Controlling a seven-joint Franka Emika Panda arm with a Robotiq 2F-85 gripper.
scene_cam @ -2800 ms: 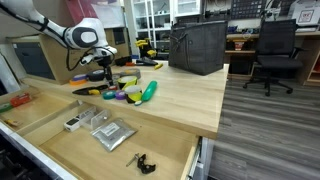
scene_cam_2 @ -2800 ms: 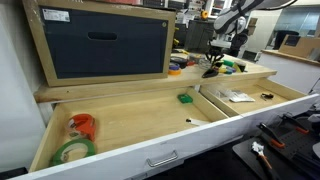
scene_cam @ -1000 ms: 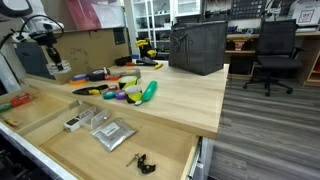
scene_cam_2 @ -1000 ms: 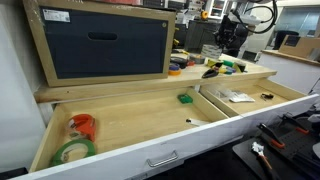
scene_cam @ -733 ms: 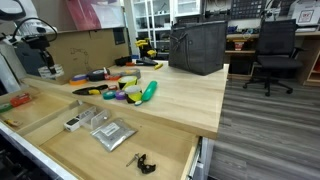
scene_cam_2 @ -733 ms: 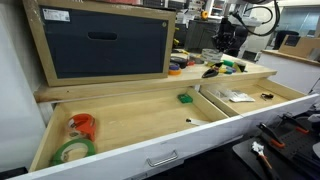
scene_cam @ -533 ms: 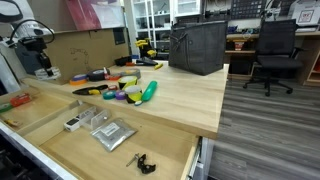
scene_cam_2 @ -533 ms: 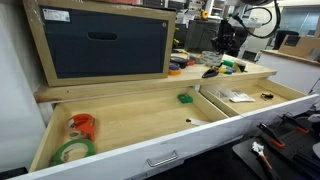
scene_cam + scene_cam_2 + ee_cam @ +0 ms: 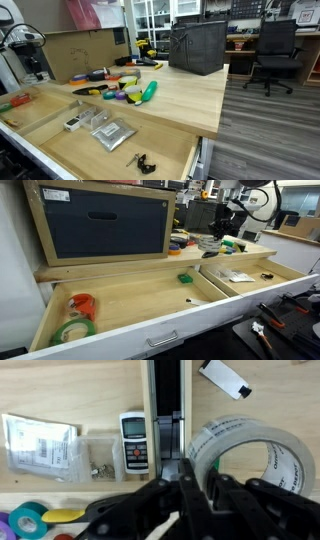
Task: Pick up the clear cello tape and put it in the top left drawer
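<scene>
1. In an exterior view the gripper (image 9: pixel 36 66) hangs at the far left – its hold is too small to read.
2. In an exterior view the top left drawer (image 9: pixel 130 302) stands pulled out.
3. Wrist view: the jaws pinch the wall of the clear cello tape (image 9: pixel 250 455) – held over that drawer's floor, beside the divider (image 9: pixel 165 400).

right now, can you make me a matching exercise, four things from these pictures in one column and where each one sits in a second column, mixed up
Things:
A. clear tape roll
B. grey foil packet
C. black clip
D. green tape roll

Places:
1. beside the orange item
2. at the gripper, its wall between the fingers
3. near the front edge of the foil packet's drawer
4. next to the white handheld device

Pairs: A-2, B-4, C-3, D-1
</scene>
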